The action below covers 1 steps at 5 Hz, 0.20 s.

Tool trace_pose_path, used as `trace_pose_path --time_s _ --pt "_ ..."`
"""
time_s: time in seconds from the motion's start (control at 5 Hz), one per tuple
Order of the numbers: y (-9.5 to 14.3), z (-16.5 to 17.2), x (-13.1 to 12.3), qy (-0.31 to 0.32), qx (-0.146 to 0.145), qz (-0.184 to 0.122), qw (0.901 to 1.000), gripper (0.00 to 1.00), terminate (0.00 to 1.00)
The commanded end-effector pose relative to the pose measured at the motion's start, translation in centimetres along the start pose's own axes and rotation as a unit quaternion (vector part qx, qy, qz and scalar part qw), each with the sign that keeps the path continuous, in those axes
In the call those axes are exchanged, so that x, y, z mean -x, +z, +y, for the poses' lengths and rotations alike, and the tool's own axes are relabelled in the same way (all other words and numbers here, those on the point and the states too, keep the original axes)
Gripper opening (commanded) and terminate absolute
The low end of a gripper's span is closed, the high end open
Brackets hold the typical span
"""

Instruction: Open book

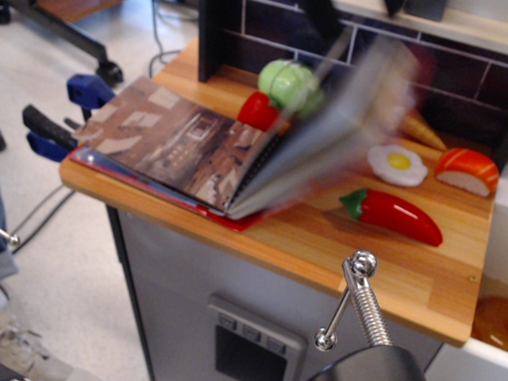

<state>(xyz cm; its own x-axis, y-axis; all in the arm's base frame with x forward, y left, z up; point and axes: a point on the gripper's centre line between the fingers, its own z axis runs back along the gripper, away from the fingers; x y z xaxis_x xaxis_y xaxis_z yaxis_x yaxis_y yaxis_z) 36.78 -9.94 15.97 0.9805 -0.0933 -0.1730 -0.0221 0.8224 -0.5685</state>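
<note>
Book [198, 151] sitting at the left end of the wooden counter [381, 262], spine running near-to-far, brownish pages flat, blurred cover mid-swing toward the right over the toys; only the gripper's dark fingers in frame at the top edge, so can't tell jaw state.

Counting what's on the bench: one book [182, 151] at the left edge, one green cabbage [287, 83], one small red veg [256, 111], one red chili [393, 217], one fried egg [397, 163], one salmon sushi [465, 171] by the right edge, two blue clamps [89, 89].
</note>
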Motion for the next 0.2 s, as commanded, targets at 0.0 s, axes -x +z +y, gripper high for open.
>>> trace_pose_path --time_s 0.0 --pt "-5.88 -4.13 -0.56 -0.012 -0.023 -0.049 0.9985 1.0 1.0"
